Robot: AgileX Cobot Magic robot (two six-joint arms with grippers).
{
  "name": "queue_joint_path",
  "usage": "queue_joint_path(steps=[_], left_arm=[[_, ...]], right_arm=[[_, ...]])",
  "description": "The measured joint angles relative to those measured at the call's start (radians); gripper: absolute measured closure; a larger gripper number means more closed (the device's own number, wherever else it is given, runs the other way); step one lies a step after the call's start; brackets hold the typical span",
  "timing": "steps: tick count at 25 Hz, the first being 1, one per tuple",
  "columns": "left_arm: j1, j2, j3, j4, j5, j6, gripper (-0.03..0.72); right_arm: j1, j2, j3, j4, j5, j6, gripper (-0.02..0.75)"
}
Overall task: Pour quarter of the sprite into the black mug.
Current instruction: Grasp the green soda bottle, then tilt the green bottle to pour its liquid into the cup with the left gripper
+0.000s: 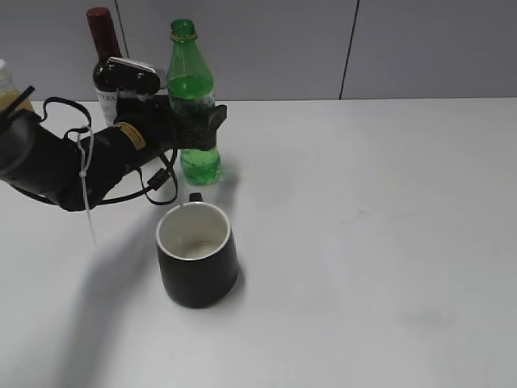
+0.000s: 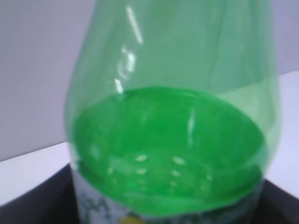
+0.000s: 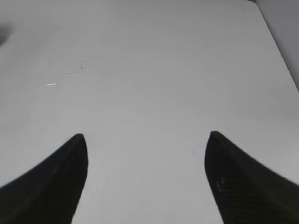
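Observation:
The sprite (image 1: 192,81) is a green bottle with a green cap, standing upright on the white table at the back left, about half full. My left gripper (image 1: 200,125) is closing on its label band from the left. In the left wrist view the sprite (image 2: 168,140) fills the frame, with black fingers at both lower corners. The black mug (image 1: 196,255), white inside, stands in front of the bottle with its handle facing away; it looks empty. My right gripper (image 3: 145,135) is open and empty above bare table and is outside the exterior view.
A dark wine bottle (image 1: 103,48) with a red top stands just behind my left arm. The orange juice bottle (image 1: 8,90) shows at the far left edge. The white table (image 1: 380,242) runs to a grey wall at the back.

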Motion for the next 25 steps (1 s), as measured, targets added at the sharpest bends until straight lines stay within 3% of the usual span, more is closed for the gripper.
queue_joint_path(steps=[6, 13, 20, 25], left_arm=[[-0.001, 0.003, -0.001, 0.000, -0.015, -0.001, 0.251], [-0.001, 0.002, 0.003, 0.000, -0.022, -0.001, 0.255], [-0.001, -0.057, 0.085, -0.008, -0.023, 0.028, 0.255], [-0.001, -0.149, 0.189, -0.121, -0.049, 0.126, 0.255]], right_arm=[[0.000, 0.000, 0.000, 0.000, 0.000, 0.000, 0.148], [0.000, 0.000, 0.000, 0.000, 0.000, 0.000, 0.148], [0.000, 0.000, 0.000, 0.000, -0.001, 0.000, 0.148], [0.000, 0.000, 0.000, 0.000, -0.001, -0.001, 0.148]])
